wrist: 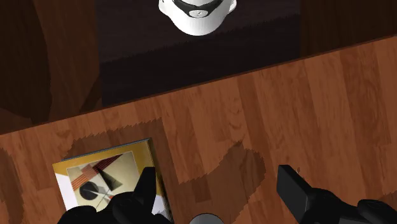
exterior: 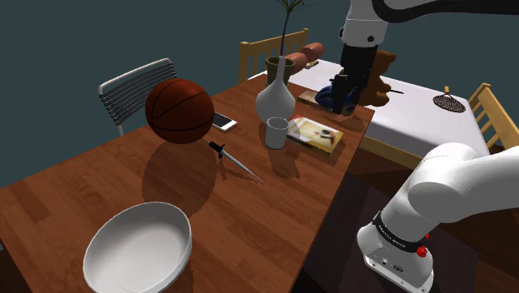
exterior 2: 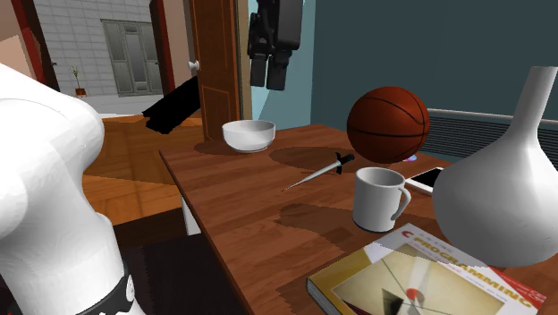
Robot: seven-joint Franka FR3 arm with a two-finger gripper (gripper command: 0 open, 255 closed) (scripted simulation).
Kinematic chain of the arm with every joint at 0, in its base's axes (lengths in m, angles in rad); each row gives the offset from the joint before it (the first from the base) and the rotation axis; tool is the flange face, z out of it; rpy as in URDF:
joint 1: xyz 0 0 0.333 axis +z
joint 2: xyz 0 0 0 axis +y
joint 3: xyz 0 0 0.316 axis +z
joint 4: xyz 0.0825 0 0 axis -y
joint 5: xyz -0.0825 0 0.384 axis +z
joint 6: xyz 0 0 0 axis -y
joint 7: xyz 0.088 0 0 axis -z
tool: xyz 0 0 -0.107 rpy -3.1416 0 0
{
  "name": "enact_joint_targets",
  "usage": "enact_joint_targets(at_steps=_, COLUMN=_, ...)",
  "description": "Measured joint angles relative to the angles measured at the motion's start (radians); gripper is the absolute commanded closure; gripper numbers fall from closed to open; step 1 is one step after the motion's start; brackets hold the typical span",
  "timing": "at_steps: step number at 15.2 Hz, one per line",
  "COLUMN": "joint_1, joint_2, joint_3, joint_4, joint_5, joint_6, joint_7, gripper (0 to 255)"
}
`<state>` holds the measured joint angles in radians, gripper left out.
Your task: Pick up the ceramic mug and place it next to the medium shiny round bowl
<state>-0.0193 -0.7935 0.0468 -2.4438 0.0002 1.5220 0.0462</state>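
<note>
Counter [exterior: 79,190] holds white bowl [exterior: 137,250] at one end; white mug [exterior: 276,132] upright just beside vase [exterior: 274,100] and book [exterior: 316,133], well apart from bowl. Pincer [exterior: 343,98] hovers high above mug, fingers [wrist: 294,188] apart, empty: presumably readied for descent and grasp.

So the white handled mug [exterior 2: 380,199] is sitting upright on the brown wooden table [exterior 2: 241,210], just beside a yellow programming book [exterior 2: 429,282] and big white vase [exterior 2: 505,183], while the black two-finger gripper [exterior 2: 271,73] is hanging high up, well apart.
</note>
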Motion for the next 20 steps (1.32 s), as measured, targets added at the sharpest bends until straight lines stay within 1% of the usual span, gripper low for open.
enact_joint_targets(at_steps=2, joint_1=0.001, joint_2=0.010, joint_3=0.002, joint_4=-0.005, joint_5=0.001, joint_6=0.016, joint_7=0.002, gripper=0)
enact_joint_targets(at_steps=5, joint_1=0.002, joint_2=0.092, joint_3=0.013, joint_4=0.000, joint_5=0.003, joint_6=0.101, joint_7=0.011, gripper=0)
enact_joint_targets(at_steps=10, joint_1=0.002, joint_2=0.252, joint_3=0.035, joint_4=0.008, joint_5=0.001, joint_6=0.269, joint_7=0.029, gripper=0)
enact_joint_targets(at_steps=13, joint_1=0.002, joint_2=0.368, joint_3=0.049, joint_4=0.051, joint_5=-0.004, joint_6=0.353, joint_7=0.044, gripper=0)
enact_joint_targets(at_steps=14, joint_1=0.001, joint_2=0.403, joint_3=0.053, joint_4=0.050, joint_5=-0.007, joint_6=0.390, joint_7=0.049, gripper=0)
enact_joint_targets(at_steps=20, joint_1=-0.003, joint_2=0.621, joint_3=0.072, joint_4=0.144, joint_5=-0.037, joint_6=0.534, joint_7=0.078, gripper=0)
